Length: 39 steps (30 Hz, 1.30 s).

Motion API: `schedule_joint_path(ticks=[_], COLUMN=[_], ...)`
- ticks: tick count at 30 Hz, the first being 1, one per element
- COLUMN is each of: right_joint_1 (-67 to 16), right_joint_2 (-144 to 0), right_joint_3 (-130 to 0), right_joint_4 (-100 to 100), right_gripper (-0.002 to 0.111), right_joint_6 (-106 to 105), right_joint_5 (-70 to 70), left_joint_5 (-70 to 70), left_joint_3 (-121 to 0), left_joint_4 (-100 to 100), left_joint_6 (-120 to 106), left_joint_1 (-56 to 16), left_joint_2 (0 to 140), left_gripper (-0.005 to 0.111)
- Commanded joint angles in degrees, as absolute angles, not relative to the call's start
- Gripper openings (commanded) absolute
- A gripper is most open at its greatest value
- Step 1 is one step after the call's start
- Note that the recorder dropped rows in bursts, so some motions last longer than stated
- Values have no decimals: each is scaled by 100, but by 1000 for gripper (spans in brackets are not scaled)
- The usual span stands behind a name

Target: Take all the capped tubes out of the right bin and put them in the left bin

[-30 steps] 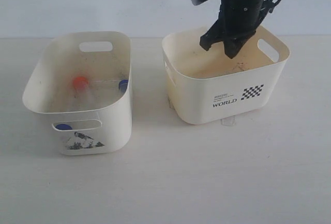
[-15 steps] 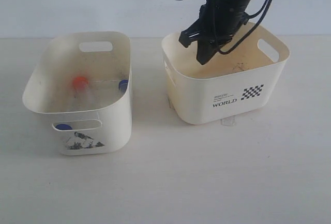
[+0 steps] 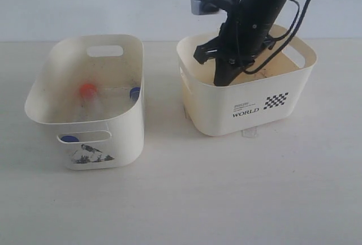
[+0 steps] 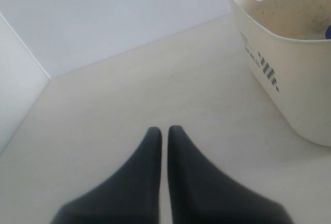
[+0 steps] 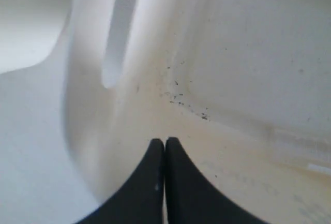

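Working with the right tool, pinched fully together on nothing and set at rim height in the right bin, close to its near wall. Shows stained floor beneath the tips in the right wrist view; a clear tube lies at the right there. Parks the left tool likewise closed and empty above the worktop. Counts three capped tubes in the left bin: one orange cap, two blue. Places a fourth in the right bin. Probably searching for the last pick; next comes pushing on the bin's wall with the shut tool, turning the bin.
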State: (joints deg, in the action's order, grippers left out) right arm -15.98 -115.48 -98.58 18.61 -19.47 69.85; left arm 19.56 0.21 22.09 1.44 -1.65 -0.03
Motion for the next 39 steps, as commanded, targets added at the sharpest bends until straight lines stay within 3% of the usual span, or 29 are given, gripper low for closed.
schedule_joint_path(ticks=[1, 17, 26, 39], right_joint_1=[-1595, -1595, -1583, -1594], right_joint_2=[-11201, -11105, -10575, -10525], right_joint_3=[-9828, -8853, -8853, -8853], right_joint_4=[2280, 2116, 774, 1766], right_gripper=[0, 0, 0, 0], right_joint_6=[-1936, -1813, -1528, -1651], right_joint_5=[6996, 6996, 6996, 6996], left_joint_5=[1926, 1926, 1926, 1926], left_joint_3=[0, 0, 0, 0], left_joint_4=[2193, 2193, 2193, 2193], left_joint_6=[198, 198, 198, 198], left_joint_1=[-189, -189, -189, -189], left_joint_2=[0, 0, 0, 0], left_gripper=[4, 4, 4, 4])
